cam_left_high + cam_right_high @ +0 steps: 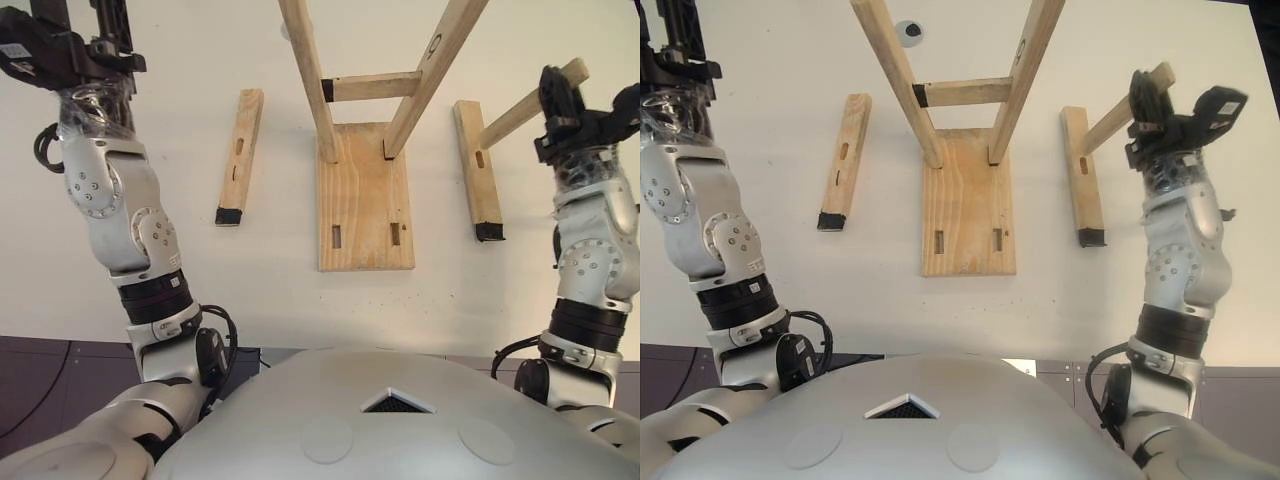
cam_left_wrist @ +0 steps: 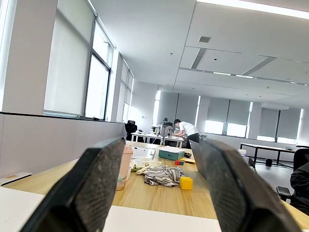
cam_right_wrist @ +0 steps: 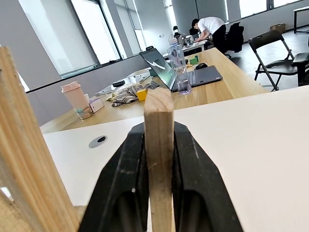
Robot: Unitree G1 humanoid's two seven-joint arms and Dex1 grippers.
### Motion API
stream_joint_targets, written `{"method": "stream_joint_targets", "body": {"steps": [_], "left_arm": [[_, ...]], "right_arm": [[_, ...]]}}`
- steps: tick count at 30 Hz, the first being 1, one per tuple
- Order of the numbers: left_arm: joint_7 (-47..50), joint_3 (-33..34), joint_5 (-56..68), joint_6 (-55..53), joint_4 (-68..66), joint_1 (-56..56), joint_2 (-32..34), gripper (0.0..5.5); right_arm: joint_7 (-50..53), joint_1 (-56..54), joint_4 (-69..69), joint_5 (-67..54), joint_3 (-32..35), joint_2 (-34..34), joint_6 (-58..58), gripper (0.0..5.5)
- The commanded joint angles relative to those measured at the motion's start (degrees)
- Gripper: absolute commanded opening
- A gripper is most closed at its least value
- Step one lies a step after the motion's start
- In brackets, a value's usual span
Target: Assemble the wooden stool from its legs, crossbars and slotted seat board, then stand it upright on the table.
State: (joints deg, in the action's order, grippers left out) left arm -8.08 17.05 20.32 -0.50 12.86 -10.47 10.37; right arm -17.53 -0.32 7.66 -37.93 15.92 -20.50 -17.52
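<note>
The slotted seat board (image 1: 365, 215) lies flat mid-table. Two legs (image 1: 305, 70) stand in its far slots, joined by a crossbar (image 1: 372, 87); the two near slots are bare. One loose leg (image 1: 241, 155) lies to the board's left, another (image 1: 477, 168) to its right. My right gripper (image 1: 565, 100) is raised over the right leg, shut on a wooden crossbar (image 1: 525, 108) that slants up from the table; the wrist view shows the crossbar (image 3: 159, 140) clamped between the fingers (image 3: 126, 179). At the far left, my left gripper (image 2: 159, 188) is held high, open, with nothing in it.
A round cable hole (image 1: 907, 30) sits in the white table (image 1: 270, 290) beyond the standing legs. The table's front edge runs close to my torso. Other desks with a cup, cloth and laptop stand farther back in the room.
</note>
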Motion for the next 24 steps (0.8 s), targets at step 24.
{"method": "stream_joint_targets", "body": {"steps": [24], "left_arm": [[0.7, -1.2, -1.5, -0.3, -2.5, 1.3, -0.6, 2.83]], "right_arm": [[-4.5, 8.7, -14.2, 22.9, -6.6, 3.0, 21.6, 0.39]]}}
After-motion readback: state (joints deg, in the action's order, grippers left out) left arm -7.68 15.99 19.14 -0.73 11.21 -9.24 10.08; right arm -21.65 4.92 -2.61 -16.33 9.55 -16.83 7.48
